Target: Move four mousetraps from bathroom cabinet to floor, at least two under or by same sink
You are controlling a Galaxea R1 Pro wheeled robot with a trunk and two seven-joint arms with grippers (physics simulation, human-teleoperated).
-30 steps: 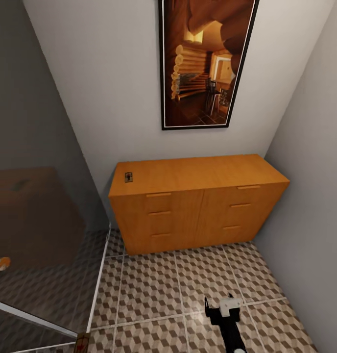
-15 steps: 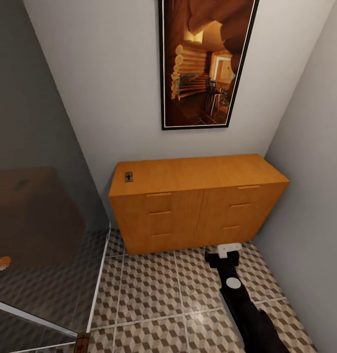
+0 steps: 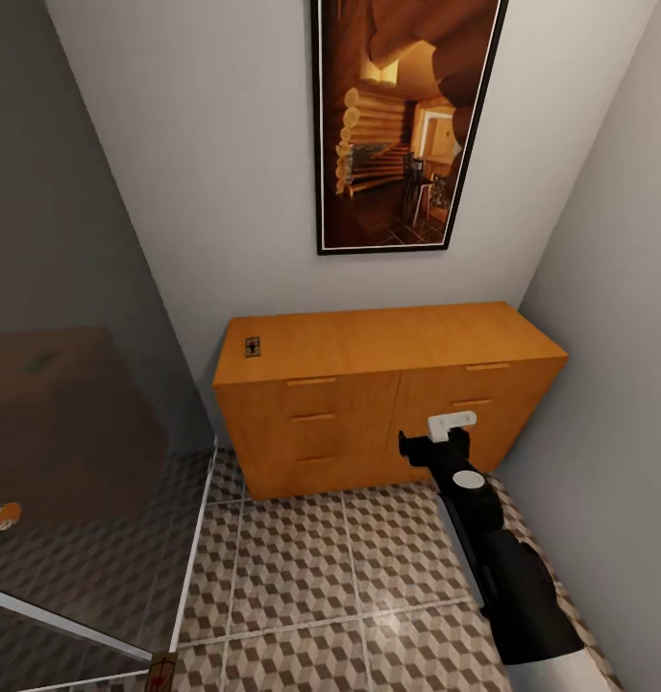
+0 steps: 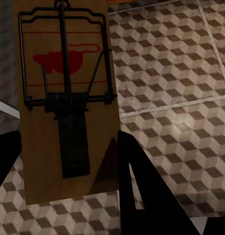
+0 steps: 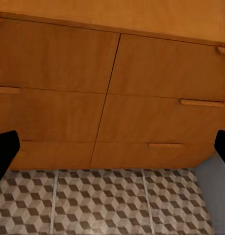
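Tall framed log-cabin picture (image 3: 405,120) on the white wall (image 3: 206,173), glass panel (image 3: 71,481) alongside.

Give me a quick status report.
Left gripper shut on mousetrap over tiled floor. Right gripper open, facing cabinet drawers. Second mousetrap on cabinet top. Nothing in the way.

Open tiled floor (image 3: 302,567) is left at lower centre; passage is blocked by the cabinet (image 3: 369,413), centre, and side walls.
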